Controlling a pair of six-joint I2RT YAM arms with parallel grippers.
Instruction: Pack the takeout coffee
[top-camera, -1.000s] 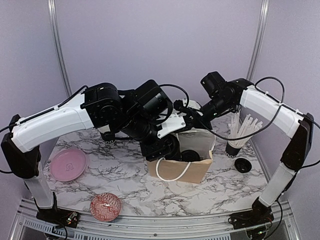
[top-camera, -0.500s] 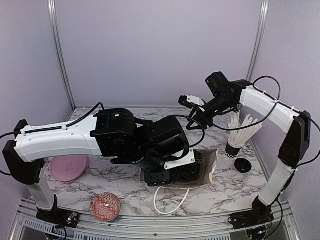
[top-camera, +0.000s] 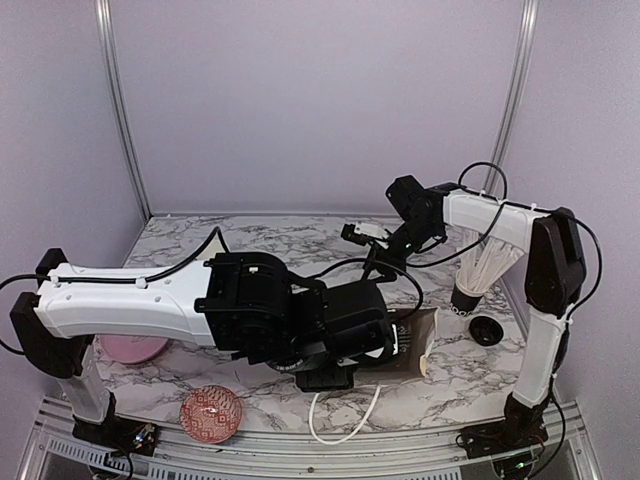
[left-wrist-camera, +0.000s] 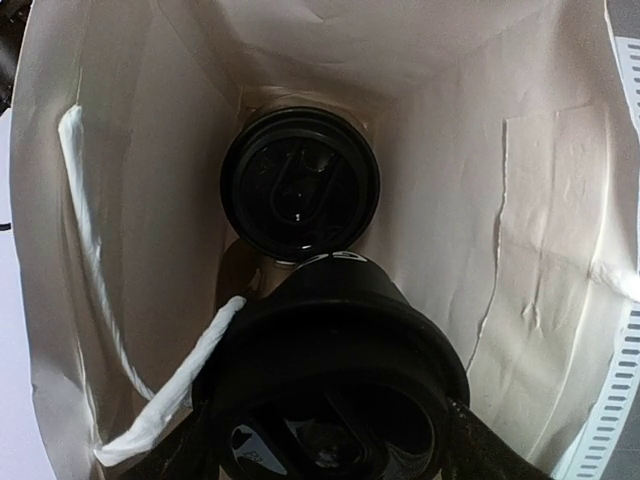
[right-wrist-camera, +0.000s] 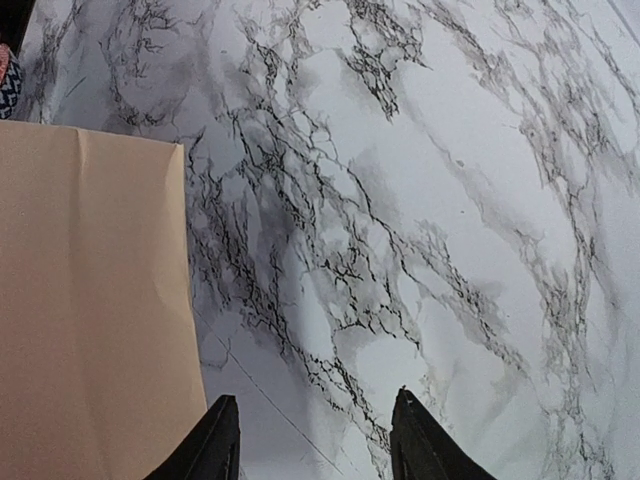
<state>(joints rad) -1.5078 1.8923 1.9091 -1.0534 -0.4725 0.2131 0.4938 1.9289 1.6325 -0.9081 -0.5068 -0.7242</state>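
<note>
the left fingers (left-wrist-camera: 490, 450) are clamped on a black coffee cup (left-wrist-camera: 330, 370) inside the paper bag (left-wrist-camera: 520, 200), beside a second coffee cup (left-wrist-camera: 298, 182), while the right fingers (right-wrist-camera: 215, 445) stand apart above the marble table (right-wrist-camera: 450, 200).

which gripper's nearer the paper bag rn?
Left. The left gripper is inside the mouth of the paper bag, around a lidded black cup. The right gripper hangs open over the marble table beside the bag, not touching it.

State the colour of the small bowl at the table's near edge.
Bowl: red with white patterning, best in the top external view.
</note>
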